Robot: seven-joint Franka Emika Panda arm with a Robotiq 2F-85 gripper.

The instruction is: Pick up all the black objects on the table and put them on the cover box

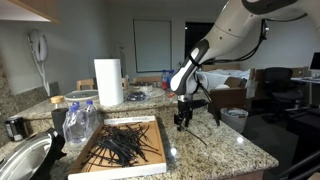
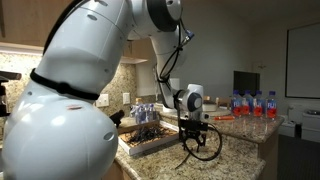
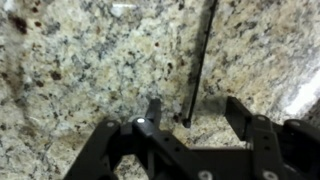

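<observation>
My gripper [image 3: 195, 125] is open, low over the granite counter [image 3: 90, 60]. A thin black stick [image 3: 202, 62] lies on the counter, and its near end sits between my fingers, closer to the left one. In both exterior views the gripper [image 1: 183, 119] [image 2: 190, 137] hangs just above the counter, beside the box cover [image 1: 150, 166] [image 2: 133, 148]. The cover holds a pile of black sticks [image 1: 125, 146]. Only one thin black stick lies on the counter under and beside the gripper.
A paper towel roll [image 1: 108, 82] and water bottles [image 1: 80, 122] stand behind the cover. A metal bowl [image 1: 22, 160] sits at the near corner. More bottles [image 2: 255, 103] stand on a far counter. The counter edge [image 1: 255, 150] is close to the gripper.
</observation>
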